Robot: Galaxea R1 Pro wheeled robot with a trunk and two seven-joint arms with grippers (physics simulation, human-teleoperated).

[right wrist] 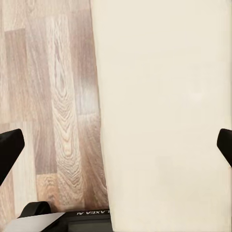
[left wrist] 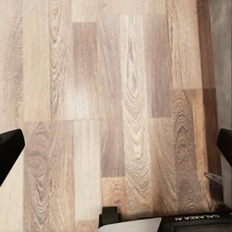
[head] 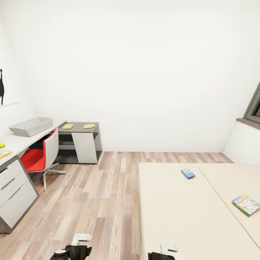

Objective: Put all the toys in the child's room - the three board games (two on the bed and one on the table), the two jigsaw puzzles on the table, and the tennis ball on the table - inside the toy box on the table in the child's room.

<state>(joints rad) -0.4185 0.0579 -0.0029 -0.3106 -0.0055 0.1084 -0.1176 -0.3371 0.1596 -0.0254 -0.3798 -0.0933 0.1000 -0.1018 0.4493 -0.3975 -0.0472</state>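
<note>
On the cream bed [head: 173, 216] lie two board games: a small teal-blue box [head: 187, 173] and a white box with multicoloured edges [head: 246, 204]. The light-grey toy box [head: 31, 126] stands on the white table [head: 18, 142] at the left. Two jigsaw puzzles [head: 68, 126] [head: 89, 126] rest on the table's dark corner section. The tennis ball [head: 1, 144] and the edge of a long yellow game box [head: 3, 154] show at the far left. My left gripper [left wrist: 116, 154] hangs open over the wood floor. My right gripper [right wrist: 116, 150] is open over the bed's edge.
A red-and-white chair [head: 40, 155] stands in front of the table. Pale drawers [head: 14, 191] sit under the table at the near left. Wood-plank floor [head: 97, 202] runs between table and bed. A window ledge [head: 249, 124] juts out at the right wall.
</note>
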